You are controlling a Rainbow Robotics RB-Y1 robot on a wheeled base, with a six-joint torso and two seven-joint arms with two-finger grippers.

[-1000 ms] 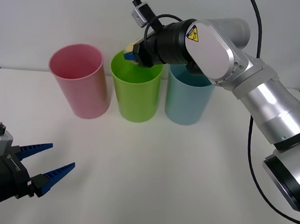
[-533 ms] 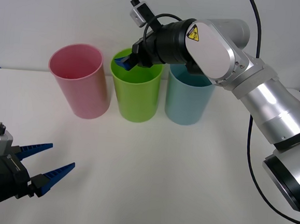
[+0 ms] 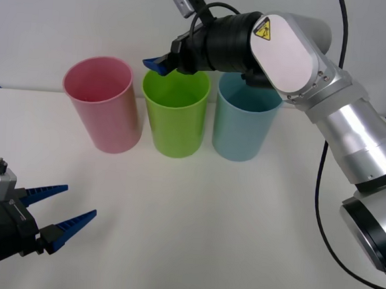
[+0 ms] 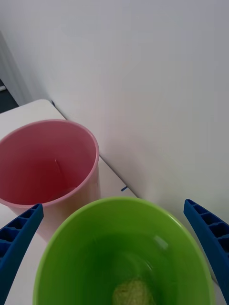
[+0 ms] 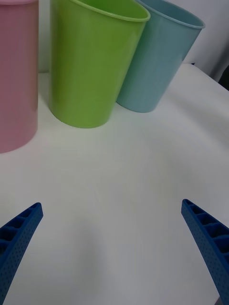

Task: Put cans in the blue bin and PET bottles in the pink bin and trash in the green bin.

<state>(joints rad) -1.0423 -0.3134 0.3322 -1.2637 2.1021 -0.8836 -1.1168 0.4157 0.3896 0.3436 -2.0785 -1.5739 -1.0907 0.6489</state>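
Note:
Three bins stand in a row at the back of the table: the pink bin (image 3: 102,104), the green bin (image 3: 174,113) and the blue bin (image 3: 245,118). My right gripper (image 3: 165,62) hovers open just above the green bin's far rim, holding nothing. Its wrist view looks down into the green bin (image 4: 119,248), where the trash (image 4: 133,293), a pale-yellow wad, lies on the bottom. The pink bin (image 4: 47,162) beside it looks empty. At the near left of the table, my left gripper (image 3: 80,201) rests open and apart from the bins.
The white table (image 3: 207,219) stretches bare between the bins and my left gripper. A white wall rises right behind the bins. The right arm reaches over the blue bin (image 5: 157,57) from the right.
The right gripper held the yellow wad over the green bin, then opened and dropped it in. It has since risen a little. The left arm has not moved.

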